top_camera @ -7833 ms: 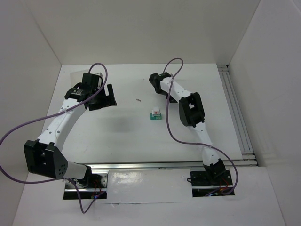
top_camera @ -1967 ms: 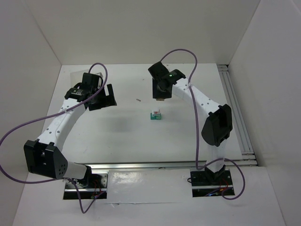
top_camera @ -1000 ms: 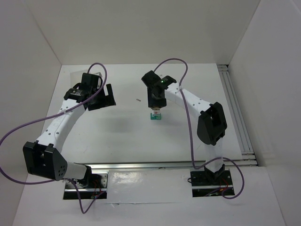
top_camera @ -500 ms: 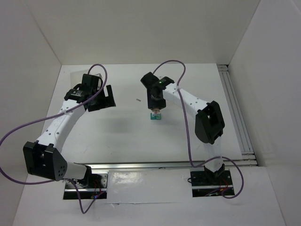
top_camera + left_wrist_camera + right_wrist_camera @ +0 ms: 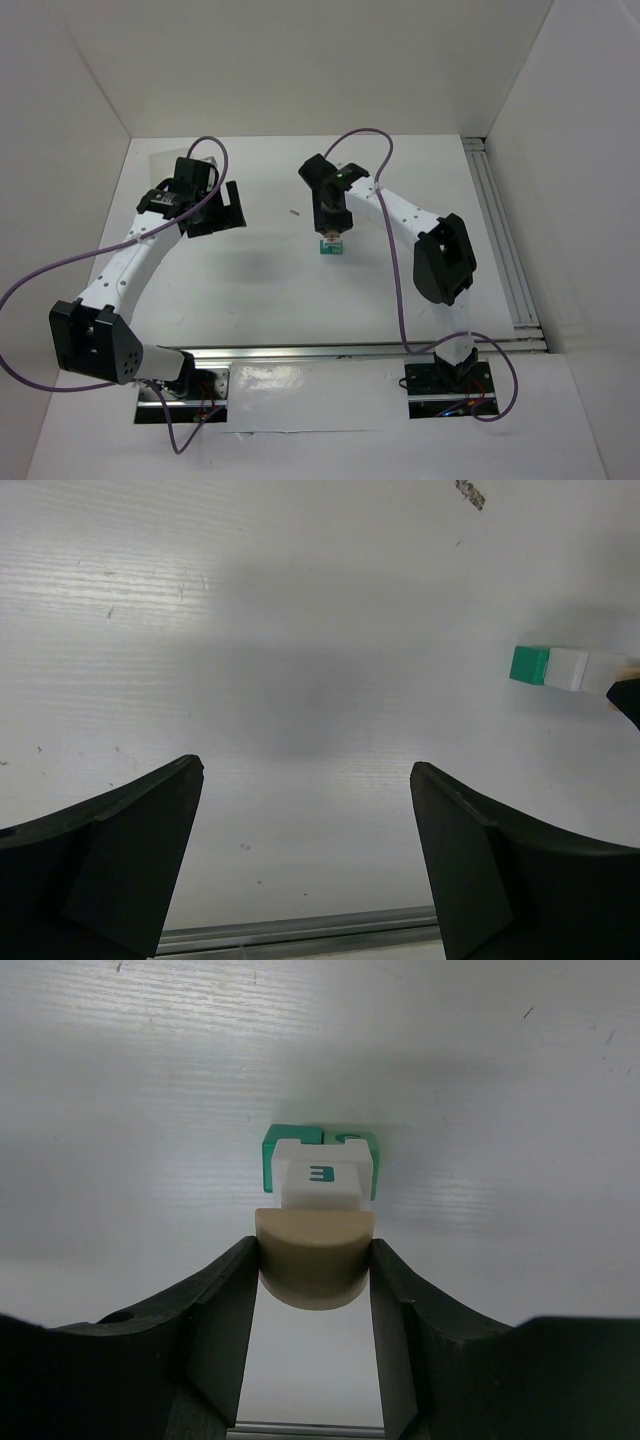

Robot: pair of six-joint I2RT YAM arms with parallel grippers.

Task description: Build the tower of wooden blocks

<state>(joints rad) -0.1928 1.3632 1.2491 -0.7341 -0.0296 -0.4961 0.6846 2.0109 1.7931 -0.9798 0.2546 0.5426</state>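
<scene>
**Right gripper holds the cylinder over the two stacked cubes**

The right gripper point(image 5: 313, 1272) is closed on the tan cylinder point(image 5: 313, 1260), with one black jaw against each side of it. At 12 o'clock from the cylinder in the wrist view, just past its far edge, is the white cube point(image 5: 318, 1182), which shows a small teal mark on its upper face. The white cube sits on the teal-green cube point(image 5: 290, 1135), whose edges show around it at 9, 12 and 3 o'clock. The cylinder overlaps the near edge of the white cube. The pictures do not show whether the two touch.

From the top camera, the right gripper point(image 5: 331, 232) points down over this stack near the middle of the table point(image 5: 250, 290). A small dark speck point(image 5: 294, 212) lies on the table at roughly 10 o'clock from the stack.

The left gripper point(image 5: 305, 770) has its jaws spread wide and holds nothing. It hangs over bare table well apart from the stack, at about 9 o'clock from it in the top view. In the left wrist view, the teal-green and white cubes appear side by side at about 2 o'clock.
</scene>
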